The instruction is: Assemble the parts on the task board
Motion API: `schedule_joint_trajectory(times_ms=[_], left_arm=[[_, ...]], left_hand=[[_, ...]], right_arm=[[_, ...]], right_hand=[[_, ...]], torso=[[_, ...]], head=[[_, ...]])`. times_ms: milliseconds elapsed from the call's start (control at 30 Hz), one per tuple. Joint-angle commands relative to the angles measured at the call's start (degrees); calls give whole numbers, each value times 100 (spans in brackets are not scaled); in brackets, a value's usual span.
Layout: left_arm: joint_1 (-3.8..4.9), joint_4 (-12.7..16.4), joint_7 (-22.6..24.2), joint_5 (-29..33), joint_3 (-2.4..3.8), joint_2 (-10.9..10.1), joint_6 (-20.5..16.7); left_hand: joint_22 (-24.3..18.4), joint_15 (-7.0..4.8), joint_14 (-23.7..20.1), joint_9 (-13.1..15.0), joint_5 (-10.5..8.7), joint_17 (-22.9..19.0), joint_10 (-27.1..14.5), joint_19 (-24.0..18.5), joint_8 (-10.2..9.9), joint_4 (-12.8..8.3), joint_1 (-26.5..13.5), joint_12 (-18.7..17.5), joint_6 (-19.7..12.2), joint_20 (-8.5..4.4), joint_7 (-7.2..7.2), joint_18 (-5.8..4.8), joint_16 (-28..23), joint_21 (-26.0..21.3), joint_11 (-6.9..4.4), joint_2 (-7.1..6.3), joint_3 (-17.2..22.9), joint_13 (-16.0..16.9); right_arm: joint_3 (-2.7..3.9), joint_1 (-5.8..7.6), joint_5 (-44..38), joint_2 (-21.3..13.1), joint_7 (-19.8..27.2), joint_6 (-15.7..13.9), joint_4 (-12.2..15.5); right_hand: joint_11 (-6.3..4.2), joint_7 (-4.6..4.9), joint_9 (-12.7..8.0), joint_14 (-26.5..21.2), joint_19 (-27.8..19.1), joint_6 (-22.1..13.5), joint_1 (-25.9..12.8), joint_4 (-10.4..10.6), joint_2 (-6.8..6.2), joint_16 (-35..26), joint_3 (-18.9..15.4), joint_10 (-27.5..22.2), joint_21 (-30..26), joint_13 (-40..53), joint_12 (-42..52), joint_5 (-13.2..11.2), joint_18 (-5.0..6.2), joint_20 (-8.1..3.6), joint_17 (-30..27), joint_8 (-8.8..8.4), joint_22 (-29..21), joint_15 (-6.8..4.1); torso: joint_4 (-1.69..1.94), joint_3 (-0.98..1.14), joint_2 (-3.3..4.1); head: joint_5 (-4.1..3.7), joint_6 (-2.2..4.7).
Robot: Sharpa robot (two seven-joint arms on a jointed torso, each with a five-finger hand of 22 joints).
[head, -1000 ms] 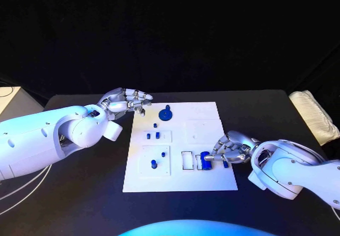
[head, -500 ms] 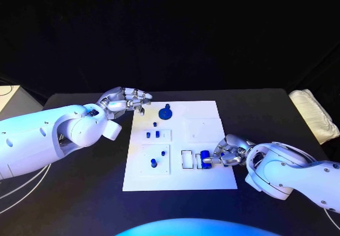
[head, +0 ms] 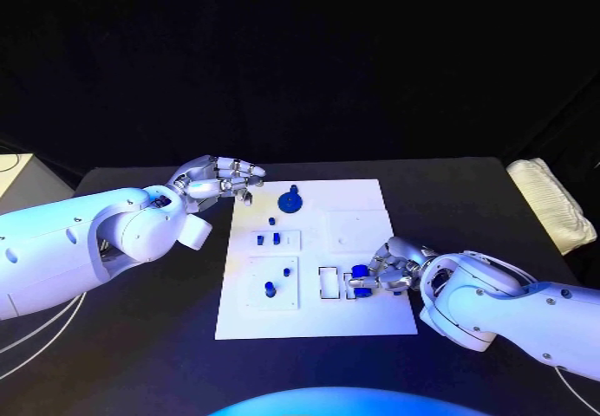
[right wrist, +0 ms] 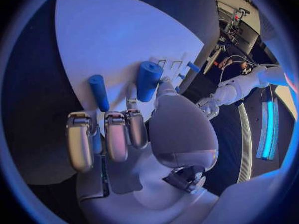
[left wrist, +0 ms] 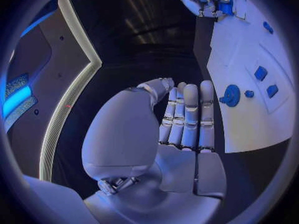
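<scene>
Head view: we see the silver right hand (head: 390,264) pinching a blue cylindrical part (head: 361,276) on the white rectangular task board (head: 356,225). Silver left hand (head: 219,182) hovers at the board's far left corner, fingers together and curled, holding nothing

We see the right hand (head: 390,265) resting on a blue part (head: 361,278) on the task board (head: 356,316); the left hand (head: 223,179) hovers beside its far corner.

right hand (head: 394,267) hides its grip, task board (right wrist: 124,30) fully in frame
</scene>
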Motion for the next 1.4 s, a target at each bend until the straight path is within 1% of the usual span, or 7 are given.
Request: schedule_joint_trajectory(times_ms=[33, 200, 367, 500, 833, 1200, 1400], left_arm=[[2, 10, 26, -6, 3, 8, 92], [2, 7, 23, -6, 3, 10, 91], [2, 2, 20, -6, 3, 7, 86], [2, -3, 19, -6, 3, 10, 84], [2, -18, 13, -6, 3, 24, 86], [2, -14, 9, -5, 3, 20, 87], [2, -9, -2, -5, 3, 19, 102]], left_hand=[[-6, 31, 0, 9, 22, -2, -22, 19, 21, 9, -3, 11, -48, 16, 7, 77, -27, -40, 3, 24, -37, -9], [-6, 31, 0, 9, 22, -2, -22, 19, 21, 9, -3, 11, -48, 16, 7, 77, -27, -40, 3, 24, -37, -9], [-8, 31, -1, 9, 24, -1, -24, 19, 23, 11, -3, 13, -50, 17, 6, 77, -28, -43, 2, 26, -35, -11], [-8, 31, -1, 9, 24, -1, -24, 19, 23, 11, -3, 13, -50, 17, 6, 77, -28, -43, 2, 26, -35, -11], [-8, 31, -1, 9, 24, -1, -24, 19, 23, 11, -3, 13, -50, 17, 6, 77, -28, -43, 2, 26, -35, -11], [-11, 29, -4, 10, 27, -1, -26, 19, 27, 8, 5, 18, -52, 17, 4, 79, -31, -48, 0, 27, -31, -12], [-11, 29, -4, 10, 27, -1, -26, 19, 27, 8, 5, 18, -52, 17, 4, 79, -31, -48, 0, 27, -31, -12]], right_arm=[[-49, -66, -69, 22, -224, 143, -37], [-49, -68, -44, 14, -219, 21, -18], [-47, -63, 163, -41, -148, -198, 75], [-43, -13, 375, -100, -62, -355, 192], [-26, 250, 953, -236, 84, -548, 515], [-23, 305, 1224, -170, 68, -485, 574], [-27, 292, 1355, 13, 58, -466, 509]], right_hand=[[2, -1, -1393, 551, 577, -62, 352, -70, 74, 33, 33, 50, 33, 623, -41, -8, -104, 25, 1297, 15, 1475, -2], [1, 1, -1405, 553, 580, -81, 821, -119, 167, 35, 332, 61, 49, 657, -53, 16, -107, 25, 1307, 23, 1481, -4], [-13, -12, -1470, 559, 588, -45, 1217, -186, 132, 43, 788, 77, 87, 695, -61, 23, -115, 14, 1333, -18, 1493, -14], [-19, -17, -1493, 563, 593, -20, 1265, -177, 109, 50, 916, 94, 113, 722, -48, 23, -120, 12, 1354, -30, 1500, -19], [-22, -20, -1530, 573, 599, 31, 1225, -115, 30, 64, 1087, 117, 140, 755, -38, 13, -126, 8, 1396, -46, 1508, -21], [-26, -26, -1540, 579, 599, 60, 1179, -78, 10, 73, 1151, 121, 140, 759, -41, 13, -126, 7, 1423, -44, 1508, -23], [-26, -25, -1557, 582, 599, 84, 1031, -39, -49, 77, 1223, 124, 140, 758, -54, 6, -126, 6, 1435, -49, 1508, -24]], torso=[[-1, 0, 3], [2, 1, -1], [3, -2, -4], [3, -7, -7], [3, -11, -9], [0, -10, 1], [0, -2, 8]], head=[[5, 3], [4, 3], [9, 6], [7, 8], [-1, 22], [8, 27], [7, 14]])
